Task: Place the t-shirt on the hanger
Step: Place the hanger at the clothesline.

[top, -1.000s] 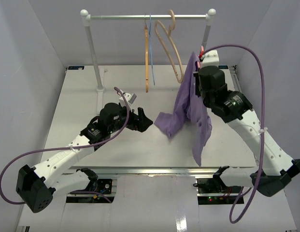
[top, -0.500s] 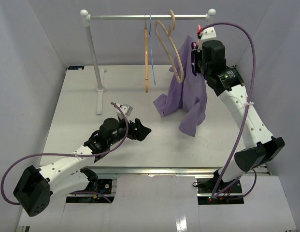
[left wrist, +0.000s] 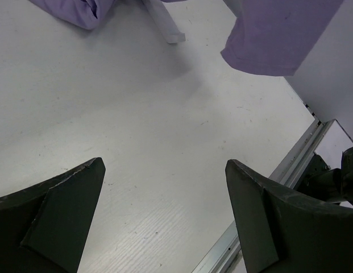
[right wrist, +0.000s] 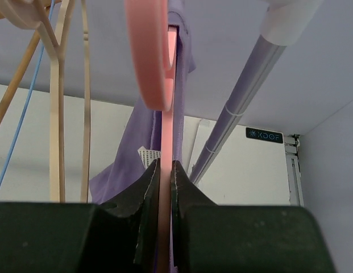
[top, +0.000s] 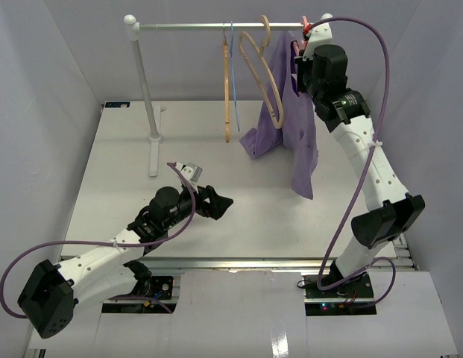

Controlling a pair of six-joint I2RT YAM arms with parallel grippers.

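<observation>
The lavender t-shirt [top: 291,127] hangs draped over the pink hanger [right wrist: 150,57], high up beside the right end of the rail. Only a bit of the hanger [top: 309,28] shows above the fabric in the top view. My right gripper [right wrist: 164,162] is shut on the hanger's pink stem, with the t-shirt [right wrist: 136,153] behind it and the hook at the rail's right end. The right gripper [top: 302,56] is raised to rail height. My left gripper [top: 220,200] is open and empty, low over the table; in its wrist view the left gripper [left wrist: 165,165] faces bare table, with a t-shirt hem [left wrist: 273,34] ahead.
The clothes rack's rail [top: 224,26] crosses the back, on a left post [top: 145,82]. Tan wooden hangers [top: 261,74] and a thin blue wire hanger [top: 232,74] hang near its middle, close to the left of the shirt. The table's front edge [left wrist: 267,193] lies on the near side of the left gripper.
My right arm has lifted the hanger and shirt up to the rail's right end. The left arm has drawn back a little toward the near edge, still open.
</observation>
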